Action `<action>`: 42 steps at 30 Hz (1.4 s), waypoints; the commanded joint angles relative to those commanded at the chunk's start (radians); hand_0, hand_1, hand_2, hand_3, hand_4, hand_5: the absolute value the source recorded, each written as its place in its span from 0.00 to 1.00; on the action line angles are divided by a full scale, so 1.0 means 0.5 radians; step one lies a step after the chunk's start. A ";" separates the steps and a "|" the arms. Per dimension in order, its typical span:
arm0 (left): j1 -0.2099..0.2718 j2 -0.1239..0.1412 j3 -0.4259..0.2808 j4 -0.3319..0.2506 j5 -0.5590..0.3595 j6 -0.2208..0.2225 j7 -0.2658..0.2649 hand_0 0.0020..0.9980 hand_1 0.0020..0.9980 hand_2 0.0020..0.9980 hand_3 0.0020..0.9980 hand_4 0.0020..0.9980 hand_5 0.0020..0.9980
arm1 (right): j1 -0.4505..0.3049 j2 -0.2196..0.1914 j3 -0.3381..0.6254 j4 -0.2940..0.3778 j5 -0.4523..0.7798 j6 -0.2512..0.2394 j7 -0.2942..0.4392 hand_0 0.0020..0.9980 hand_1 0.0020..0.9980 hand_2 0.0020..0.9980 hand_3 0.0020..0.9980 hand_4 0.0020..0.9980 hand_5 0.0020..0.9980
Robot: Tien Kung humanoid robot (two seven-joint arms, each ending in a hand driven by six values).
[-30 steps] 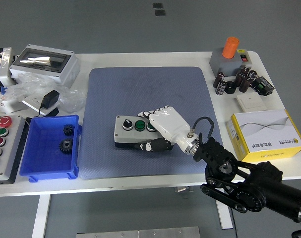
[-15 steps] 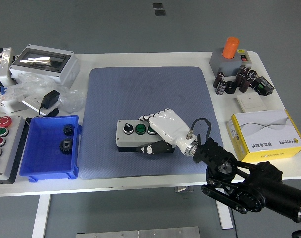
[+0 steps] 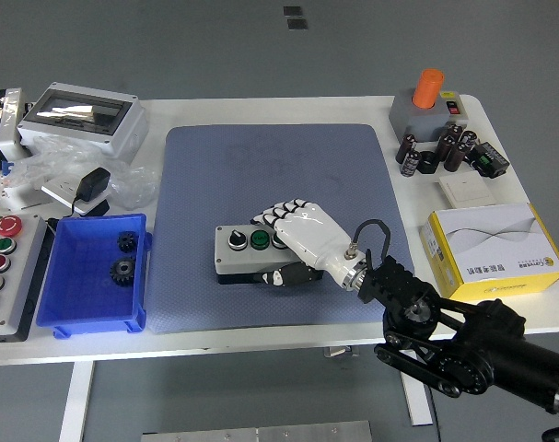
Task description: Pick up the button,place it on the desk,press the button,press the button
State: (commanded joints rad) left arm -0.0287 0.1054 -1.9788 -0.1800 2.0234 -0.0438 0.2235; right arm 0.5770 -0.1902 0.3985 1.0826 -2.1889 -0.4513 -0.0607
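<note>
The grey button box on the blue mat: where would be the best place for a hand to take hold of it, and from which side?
Probably across its two long sides, coming from the right end. The grey button box is long and low, lying flat on the blue mat with its knobs on top, so the plain side walls suit gripping. The right hand grips it that way, fingers over the far edge, thumb on the near wall.

Lab bench: gears bin (image 3: 93,276), capacitors (image 3: 449,147), button panel (image 3: 5,276).
</note>
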 joint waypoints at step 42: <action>0.004 -0.002 -0.023 0.000 0.008 -0.009 -0.018 0.68 0.69 0.60 0.66 0.72 0.30 | -0.076 -0.540 0.366 0.965 0.129 0.631 -0.006 0.13 0.13 0.13 0.64 0.21 0.00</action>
State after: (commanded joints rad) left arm -0.0268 0.1044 -1.9902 -0.1800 2.0275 -0.0485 0.2145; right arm 0.5392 -0.4604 0.5815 1.5651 -2.1242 -0.1356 -0.0638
